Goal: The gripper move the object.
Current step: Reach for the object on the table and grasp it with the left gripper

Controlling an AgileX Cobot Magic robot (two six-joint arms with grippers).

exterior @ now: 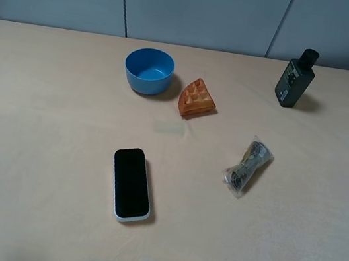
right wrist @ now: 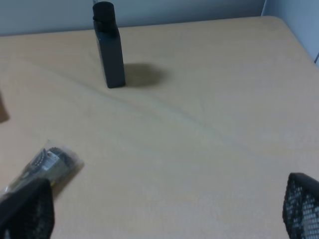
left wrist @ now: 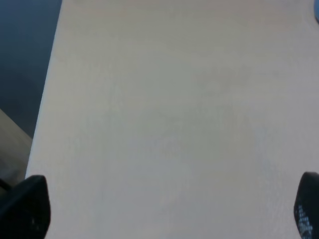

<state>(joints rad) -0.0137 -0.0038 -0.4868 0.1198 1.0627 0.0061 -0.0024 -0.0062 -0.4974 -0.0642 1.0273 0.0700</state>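
Left gripper point(left wrist: 167, 206) and right gripper point(right wrist: 163, 206) sit at the near edge, jaws spread wide, holding nothing. Looks like a ready pose to me. Phone-like slab point(exterior: 130, 184) lies flat, face up, left of centre toward the near edge, with room all round for a grab. Further back: cable bag point(exterior: 248, 166), blue bowl point(exterior: 148, 70), dark device point(exterior: 295, 78) by the far right corner, label too small to read.

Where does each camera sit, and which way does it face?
Exterior high: high over the table, looking down on object, bowl, device, bag; robot barely shows.
Left wrist: left arm, facing bare table; left fingers show.
Right wrist: right arm, facing device and bag; right fingers show.
Shared: exterior and right wrist see device and bag.
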